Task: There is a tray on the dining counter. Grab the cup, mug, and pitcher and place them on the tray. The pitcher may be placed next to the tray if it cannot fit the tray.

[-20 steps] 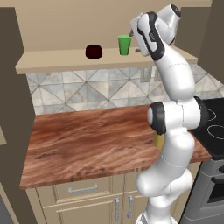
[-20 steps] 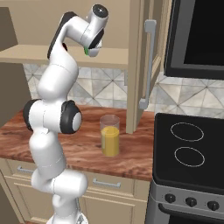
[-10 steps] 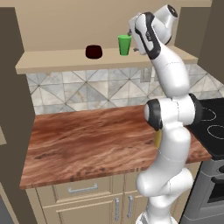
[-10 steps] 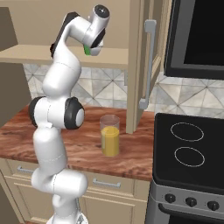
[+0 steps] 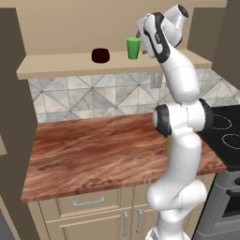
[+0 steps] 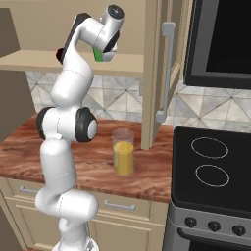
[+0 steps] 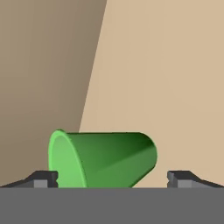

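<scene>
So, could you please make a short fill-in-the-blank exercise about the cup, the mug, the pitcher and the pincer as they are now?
1. The cup stands on the shelf, and its colour is ____.
2. To the left of the cup in the left base view stands the dark maroon ____.
3. The pitcher on the wood counter holds ____ liquid.
4. The pincer is ____, one tip on each side of the cup.

Missing words: green; mug; orange-yellow; open

No text, label, brand, number or sign can be read anywhere.
</scene>
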Tool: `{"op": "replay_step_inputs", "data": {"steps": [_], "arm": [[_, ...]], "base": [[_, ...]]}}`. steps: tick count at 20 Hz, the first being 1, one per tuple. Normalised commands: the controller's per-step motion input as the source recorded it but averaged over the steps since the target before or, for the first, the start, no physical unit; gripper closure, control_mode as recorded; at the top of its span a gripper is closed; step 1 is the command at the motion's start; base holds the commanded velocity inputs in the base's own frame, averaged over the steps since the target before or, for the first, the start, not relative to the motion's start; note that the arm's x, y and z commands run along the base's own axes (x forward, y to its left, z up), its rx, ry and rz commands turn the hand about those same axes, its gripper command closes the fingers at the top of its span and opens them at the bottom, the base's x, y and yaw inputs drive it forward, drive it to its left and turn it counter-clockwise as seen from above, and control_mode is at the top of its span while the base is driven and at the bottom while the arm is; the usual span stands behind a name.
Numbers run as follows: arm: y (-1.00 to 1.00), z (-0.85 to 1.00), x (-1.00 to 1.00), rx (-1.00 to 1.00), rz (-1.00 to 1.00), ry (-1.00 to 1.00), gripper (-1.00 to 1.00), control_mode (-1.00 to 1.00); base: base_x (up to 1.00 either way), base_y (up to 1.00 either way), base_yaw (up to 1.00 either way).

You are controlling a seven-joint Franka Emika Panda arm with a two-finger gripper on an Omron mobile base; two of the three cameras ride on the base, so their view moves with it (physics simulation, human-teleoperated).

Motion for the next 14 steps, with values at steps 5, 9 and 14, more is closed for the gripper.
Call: {"op": "replay_step_inputs", "data": {"steps": [5, 9, 14], "arm": [[0.00, 0.00, 0.09, 0.00, 0.00, 0.00, -1.00, -1.00], [0.00, 0.00, 0.05, 0.00, 0.00, 0.00, -1.00, -1.00], [0.01, -0.05, 0.06, 0.00, 0.01, 0.00, -1.00, -1.00]], "base": [[0.00, 0.00, 0.00], [0.00, 0.00, 0.00], [0.00, 0.00, 0.00]]}}
